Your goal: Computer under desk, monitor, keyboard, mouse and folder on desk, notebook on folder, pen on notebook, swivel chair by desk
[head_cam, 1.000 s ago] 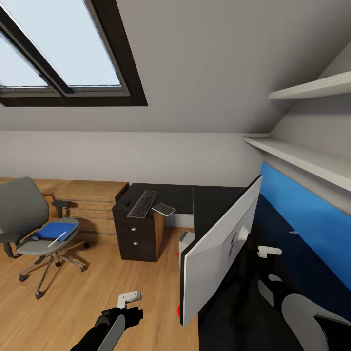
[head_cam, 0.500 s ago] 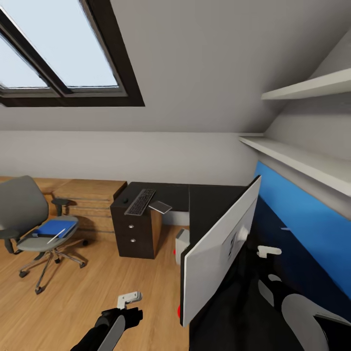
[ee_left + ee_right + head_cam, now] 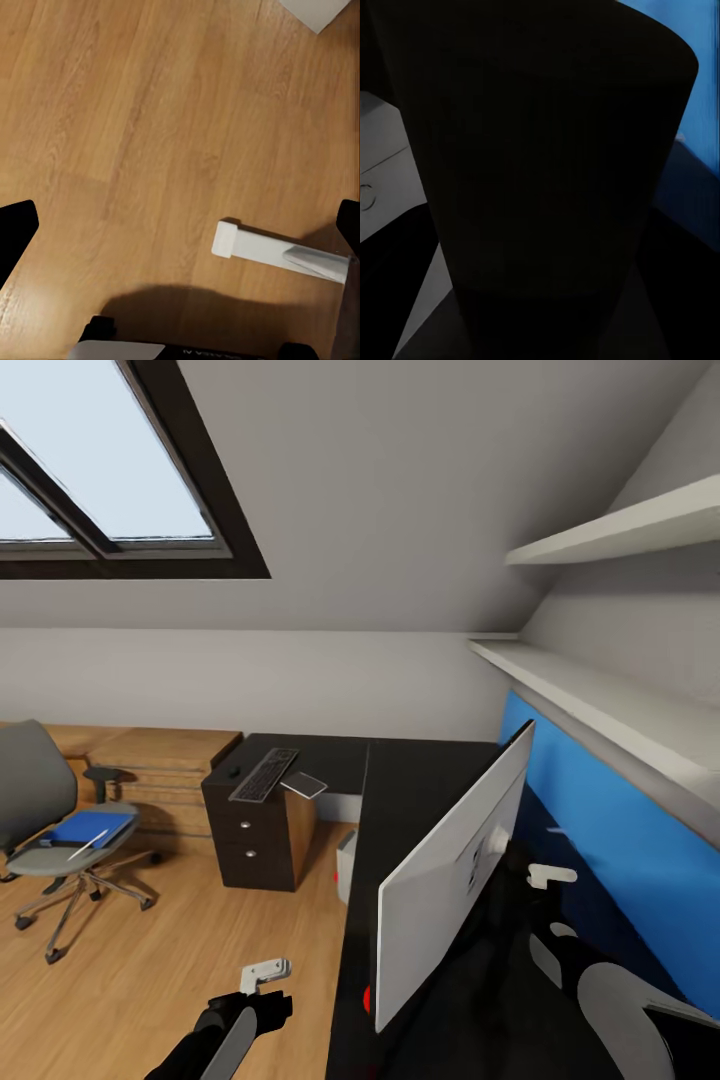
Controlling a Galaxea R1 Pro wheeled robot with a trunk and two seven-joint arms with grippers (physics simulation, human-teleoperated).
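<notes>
1. An attic bedroom with a sloped white ceiling, a skylight [image 3: 90, 470], white wall shelves [image 3: 610, 530] and a wood floor [image 3: 170, 940].
2. The desk [image 3: 420, 780], black-topped with a blue back panel, runs along the right wall and turns left.
3. The monitor [image 3: 450, 870] is held over the desk, white back facing the camera, angled.
4. The keyboard [image 3: 263, 774] lies on the desk's far left end, the mouse [image 3: 235, 770] just beside it, a grey flat item [image 3: 304, 785] on its other side.
5. The computer [image 3: 346, 865] sits under the desk.
6. The swivel chair [image 3: 50, 830] stands well apart, carrying the folder [image 3: 85, 828] with the pen [image 3: 88, 844] on it.
7. The left gripper [image 3: 265, 973] hangs over the floor; whether it is spread or closed cannot be told.
8. The right gripper [image 3: 550, 877] sits behind the monitor, holding it.
</notes>
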